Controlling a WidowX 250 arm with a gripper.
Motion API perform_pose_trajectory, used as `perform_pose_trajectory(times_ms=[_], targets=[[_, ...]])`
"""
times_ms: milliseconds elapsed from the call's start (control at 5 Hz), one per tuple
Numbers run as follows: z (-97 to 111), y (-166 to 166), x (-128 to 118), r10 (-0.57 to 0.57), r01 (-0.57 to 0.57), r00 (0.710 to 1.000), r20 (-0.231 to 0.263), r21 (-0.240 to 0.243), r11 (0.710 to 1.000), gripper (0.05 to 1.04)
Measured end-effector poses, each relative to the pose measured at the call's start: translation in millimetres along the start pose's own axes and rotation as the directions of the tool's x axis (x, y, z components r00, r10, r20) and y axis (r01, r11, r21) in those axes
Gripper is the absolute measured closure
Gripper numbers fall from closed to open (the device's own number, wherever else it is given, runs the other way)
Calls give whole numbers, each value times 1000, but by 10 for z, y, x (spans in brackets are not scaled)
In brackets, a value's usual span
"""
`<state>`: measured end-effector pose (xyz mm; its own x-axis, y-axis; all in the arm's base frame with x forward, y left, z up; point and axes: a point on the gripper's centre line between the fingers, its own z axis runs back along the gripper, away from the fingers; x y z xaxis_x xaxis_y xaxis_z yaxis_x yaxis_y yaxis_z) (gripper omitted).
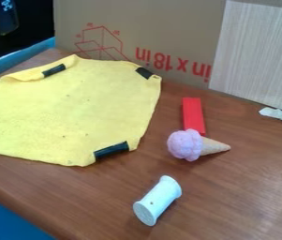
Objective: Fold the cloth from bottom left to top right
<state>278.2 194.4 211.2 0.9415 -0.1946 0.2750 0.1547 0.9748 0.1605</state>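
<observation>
Where the worktop point(231, 201) comes nearest, a white spool point(158, 200) lies on its side, apart from the cloth; it could roll if brushed. Next out, toy ice cream cone point(184, 145), scoop toward the cloth, and just behind it a red block point(193, 115). Both lie right of the cloth, probably mere distractors, outside the fold's likely path. Yellow cloth point(74, 108) spreads over the worktop's left side, mostly flat, the fold not yet made. Black strip point(111, 150) wraps its near edge, likely stiffening it or marking a grasp spot; two more sit along the far side. Far left edge curls over a little, which may spoil a neat fold. Lower left part should be lifted and carried toward the far right. Gripper: wide, narrow or holding something, cannot tell. Beyond, cardboard point(168, 28) and pale board point(256, 51) stand upright, presumably as a backstop.
</observation>
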Motion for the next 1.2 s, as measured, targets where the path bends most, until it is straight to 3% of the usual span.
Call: perform_pose_trajectory(times_ms=[200, 400, 600, 800, 1000, 1200], targets=[[-117, -10, -26, 17, -18, 1000, -20, -21, 1000, 83], [-364, 113, -276, 239, -238, 971, -34, 14, 971, 83], [-697, 166, -561, 387, -385, 920, -68, 35, 922, 83], [-935, 189, -823, 526, -523, 847, -71, 64, 850, 83], [-1082, 156, -1028, 658, -655, 753, -27, 61, 753, 83], [-1000, 189, -1102, 719, -721, 693, 47, 68, 690, 83]])
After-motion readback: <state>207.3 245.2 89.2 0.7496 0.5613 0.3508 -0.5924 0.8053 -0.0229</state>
